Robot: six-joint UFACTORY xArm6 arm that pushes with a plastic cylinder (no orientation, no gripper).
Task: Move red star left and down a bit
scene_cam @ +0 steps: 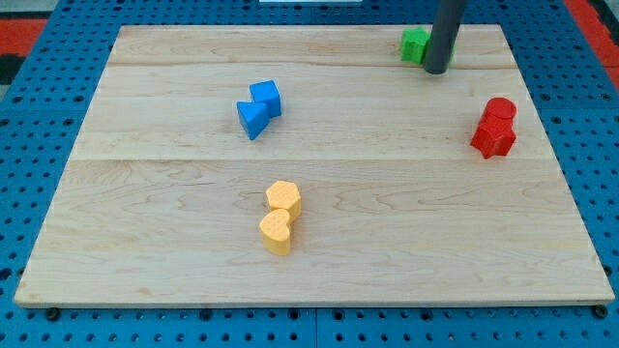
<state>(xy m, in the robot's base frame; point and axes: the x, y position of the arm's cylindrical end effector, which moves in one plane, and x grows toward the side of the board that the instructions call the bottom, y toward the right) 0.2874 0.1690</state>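
You've got nothing done yet: red star [494, 139] sits untouched at the counter's [309, 280] right edge (stuck against a second red block [500, 111]), my tip [436, 70] is well apart by the green block [415, 45], no hand fitted.
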